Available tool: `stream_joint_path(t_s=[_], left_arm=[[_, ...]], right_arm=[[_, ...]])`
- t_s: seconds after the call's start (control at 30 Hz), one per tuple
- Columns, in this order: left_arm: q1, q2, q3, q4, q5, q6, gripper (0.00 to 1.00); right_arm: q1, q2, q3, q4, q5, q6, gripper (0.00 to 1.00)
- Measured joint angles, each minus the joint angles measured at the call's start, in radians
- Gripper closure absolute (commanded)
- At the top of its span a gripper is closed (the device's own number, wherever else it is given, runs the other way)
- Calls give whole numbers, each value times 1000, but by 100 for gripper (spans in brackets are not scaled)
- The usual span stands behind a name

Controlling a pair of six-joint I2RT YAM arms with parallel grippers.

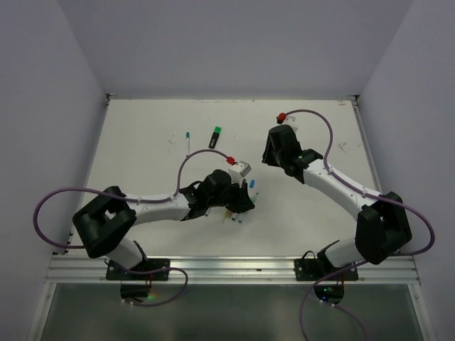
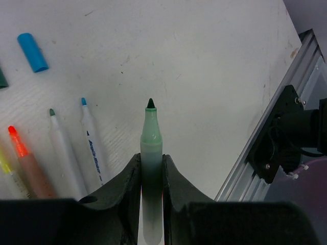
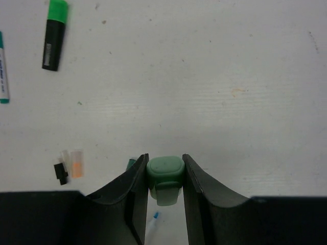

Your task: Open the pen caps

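Mint green is the colour that matters here. Your left gripper (image 2: 152,159) is squeezed in narrow on the mint marker (image 2: 152,138). The barrel is pinched between both fingers, and its dark green tip pokes out bare past them over the white table (image 2: 214,61). Your right gripper (image 3: 165,162) is clamped on the mint cap (image 3: 165,173), jaws flat against both sides of it and the closed end facing the wrist camera. In the top view the two grippers are well apart: the left one sits near the middle of the table, the right one further back and to the right. So that cap is fully off its marker.

Beside the left gripper there's a bunch of loose stuff on the table. A blue cap (image 2: 33,52) lies on its own. Then an orange highlighter (image 2: 28,163), a teal-tipped pen (image 2: 64,153) and a blue-tipped pen (image 2: 94,145) lie side by side, all with bare tips.

Over in the right wrist view, a black highlighter (image 3: 52,48) has its bright green cap (image 3: 57,10) on. A white pen (image 3: 2,66) with a teal end is cut off at the left edge, and you can't tell if that end is a cap. Just left of the right gripper's fingers, a small clear orange cap (image 3: 76,163) lies next to a little black piece (image 3: 61,172). I can't tell whether they touch.
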State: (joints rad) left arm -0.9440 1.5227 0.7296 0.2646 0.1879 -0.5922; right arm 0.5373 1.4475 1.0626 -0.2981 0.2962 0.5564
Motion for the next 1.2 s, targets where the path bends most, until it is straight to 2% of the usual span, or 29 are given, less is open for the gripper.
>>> stream_joint_path(t_s=[0.23,0.4,0.57,0.87,0.93,1.2], left_arm=[[-26,202,121,-26,29,-26,90],[-27,290,190,-74,29,-26,88],[-27,299,198,-107,7,-36,82],[-27,308,204,-132,-42,-75,70],[-27,309,207,-132,-52,-79,65],[-27,306,211,-132,-91,-98,62]], right_arm=[[-43,44,-43,-21,-17,0,95],[-49,82,-65,-14,-48,1,94],[-50,108,-104,8,-97,6,89],[-50,132,-153,45,-157,28,88],[-49,136,-161,55,-162,32,87],[-49,156,-192,84,-188,50,84]])
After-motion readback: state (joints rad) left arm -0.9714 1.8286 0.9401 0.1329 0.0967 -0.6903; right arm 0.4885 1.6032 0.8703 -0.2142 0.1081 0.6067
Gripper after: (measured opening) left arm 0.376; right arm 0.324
